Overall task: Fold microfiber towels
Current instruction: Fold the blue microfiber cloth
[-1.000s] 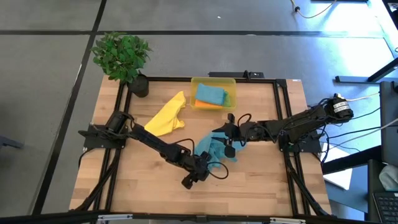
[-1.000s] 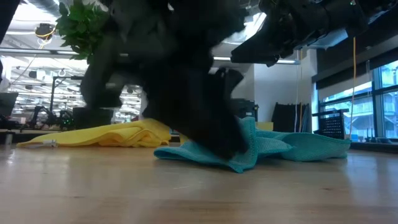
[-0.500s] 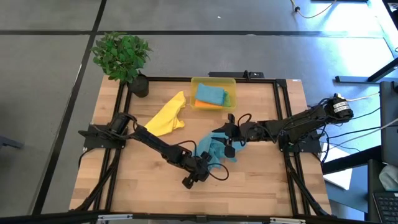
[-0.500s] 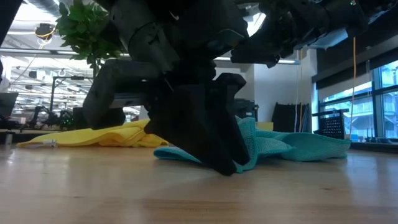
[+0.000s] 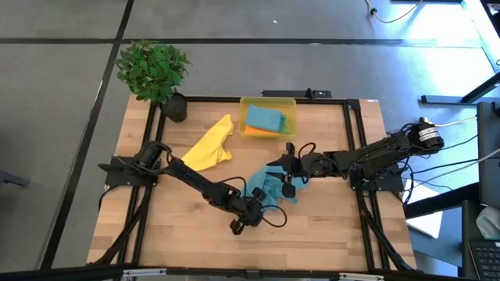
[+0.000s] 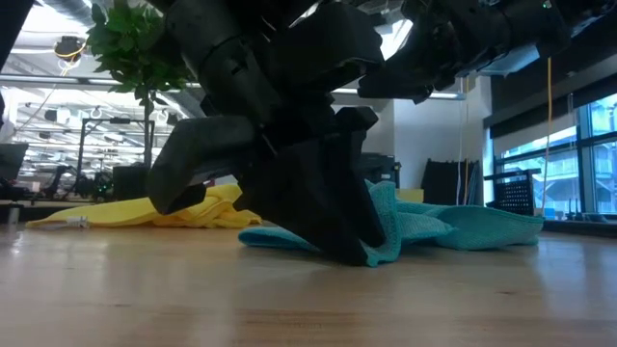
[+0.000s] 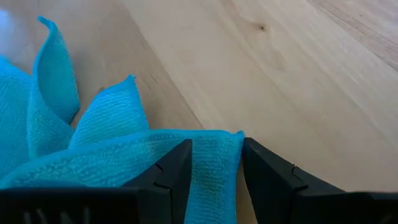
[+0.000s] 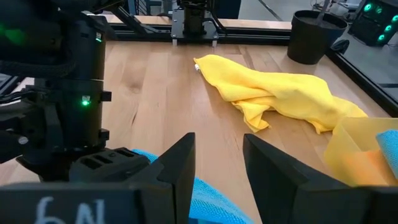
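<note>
I have the crumpled teal-blue microfiber towel (image 5: 273, 186) at frame centre, neither end pinched yet: left gripper (image 7: 214, 174) is part open around one edge, right gripper (image 5: 287, 184) hangs empty above. Folded cloths sit in the translucent yellow plastic bin (image 5: 268, 102), upper centre. The rumpled yellow microfiber towel (image 5: 209, 145), centre-left, waits unfolded.
</note>
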`<state>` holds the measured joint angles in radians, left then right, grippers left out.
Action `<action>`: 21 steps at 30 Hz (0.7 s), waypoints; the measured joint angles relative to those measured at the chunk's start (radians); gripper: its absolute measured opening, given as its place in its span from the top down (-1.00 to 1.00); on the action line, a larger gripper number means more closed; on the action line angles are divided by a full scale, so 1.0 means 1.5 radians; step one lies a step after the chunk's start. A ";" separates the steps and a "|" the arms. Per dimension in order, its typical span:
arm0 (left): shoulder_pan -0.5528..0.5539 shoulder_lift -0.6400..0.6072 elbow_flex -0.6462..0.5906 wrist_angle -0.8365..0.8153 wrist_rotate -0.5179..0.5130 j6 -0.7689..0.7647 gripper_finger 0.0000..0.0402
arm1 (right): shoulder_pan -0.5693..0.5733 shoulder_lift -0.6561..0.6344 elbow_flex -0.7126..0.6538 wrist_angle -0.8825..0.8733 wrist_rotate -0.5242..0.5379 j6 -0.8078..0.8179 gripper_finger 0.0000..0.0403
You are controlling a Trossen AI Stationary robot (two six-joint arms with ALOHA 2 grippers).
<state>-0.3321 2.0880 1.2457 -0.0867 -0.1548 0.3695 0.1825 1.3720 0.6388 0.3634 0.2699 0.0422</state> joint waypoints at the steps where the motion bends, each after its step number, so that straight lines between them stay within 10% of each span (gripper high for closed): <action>1: 0.000 0.000 0.000 0.000 0.000 0.000 0.35 | 0.000 0.000 0.000 0.000 0.000 0.000 0.32; 8: -0.001 0.001 0.000 -0.005 -0.001 0.005 0.41 | 0.000 0.000 0.000 0.000 0.000 -0.001 0.32; 15: -0.001 -0.012 -0.003 -0.021 -0.025 0.002 0.93 | 0.000 0.000 0.000 0.000 0.000 -0.002 0.32; 21: -0.029 -0.079 -0.007 -0.099 -0.188 -0.010 0.99 | 0.001 0.000 0.000 -0.001 0.000 0.006 0.32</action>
<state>-0.3758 1.9699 1.2352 -0.2355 -0.4362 0.3541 0.1833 1.3720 0.6384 0.3617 0.2695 0.0509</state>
